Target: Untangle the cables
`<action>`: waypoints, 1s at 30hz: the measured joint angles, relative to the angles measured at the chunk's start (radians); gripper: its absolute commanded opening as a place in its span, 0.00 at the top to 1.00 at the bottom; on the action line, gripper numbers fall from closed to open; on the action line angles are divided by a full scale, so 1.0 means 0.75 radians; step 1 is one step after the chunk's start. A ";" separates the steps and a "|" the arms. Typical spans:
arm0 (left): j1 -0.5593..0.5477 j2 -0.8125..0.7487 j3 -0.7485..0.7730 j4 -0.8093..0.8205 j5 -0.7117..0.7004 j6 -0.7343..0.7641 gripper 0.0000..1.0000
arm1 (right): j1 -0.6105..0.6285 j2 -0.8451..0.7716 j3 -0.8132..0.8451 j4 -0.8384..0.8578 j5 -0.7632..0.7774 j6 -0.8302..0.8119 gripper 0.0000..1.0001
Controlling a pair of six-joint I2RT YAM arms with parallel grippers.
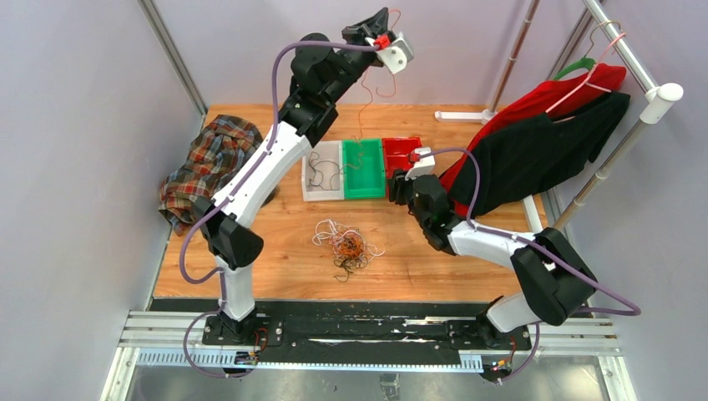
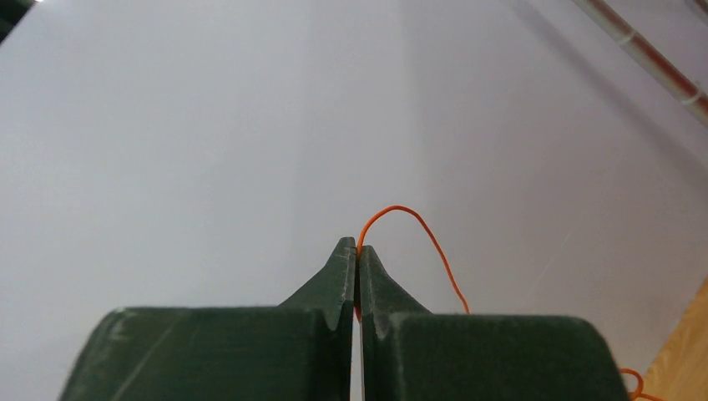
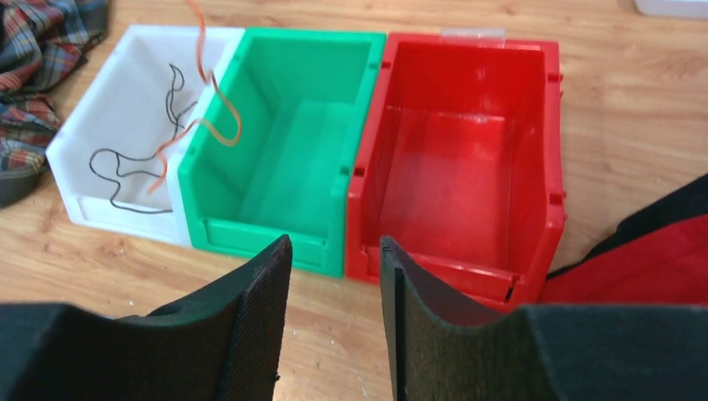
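Cable hung down from my clenched left end effector toward the green bin. My right end effector, parted and empty, sat nearer its tail.

Bare table around the cables; bins behind, plaid cloth left, garments seemingly overhanging right.

Legible text: none in the 3 views.
Red bin: clear tab on the far rim, nothing readable on it.
Green bin, white bin: plain walls.
Base plate: pale marks, too small to read.
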State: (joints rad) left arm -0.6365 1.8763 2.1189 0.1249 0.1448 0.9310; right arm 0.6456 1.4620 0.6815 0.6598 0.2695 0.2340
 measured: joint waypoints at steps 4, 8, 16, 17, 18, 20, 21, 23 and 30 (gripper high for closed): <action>0.001 0.047 0.099 0.007 -0.026 -0.002 1.00 | -0.001 -0.006 -0.050 0.006 -0.001 0.013 0.57; 0.002 -0.023 -0.052 0.046 -0.032 -0.002 0.99 | -0.001 -0.021 -0.081 0.013 -0.001 0.017 0.57; 0.009 -0.097 -0.396 0.061 -0.066 0.038 0.99 | -0.001 -0.105 -0.104 0.014 0.012 0.014 0.57; 0.009 -0.097 -0.415 0.050 -0.070 0.043 0.99 | -0.001 -0.115 -0.107 0.013 0.017 0.011 0.57; 0.009 -0.097 -0.436 0.033 -0.076 0.050 1.00 | -0.001 -0.125 -0.110 0.013 0.025 0.009 0.57; 0.011 -0.097 -0.443 0.010 -0.085 0.050 1.00 | -0.001 -0.133 -0.116 0.011 0.038 0.006 0.57; 0.012 -0.097 -0.442 0.009 -0.090 0.049 0.99 | -0.002 -0.136 -0.120 0.010 0.042 0.006 0.57; 0.016 -0.100 -0.430 0.010 -0.099 0.035 1.00 | -0.006 -0.138 -0.124 0.008 0.049 0.005 0.58; 0.026 -0.199 -0.466 -0.008 -0.090 -0.069 1.00 | -0.011 -0.137 -0.120 -0.050 0.099 0.005 0.58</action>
State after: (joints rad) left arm -0.6170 1.7271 1.7691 0.1188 0.0776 0.8791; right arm 0.6373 1.3590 0.5919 0.6224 0.3435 0.2375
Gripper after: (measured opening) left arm 0.018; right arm 0.423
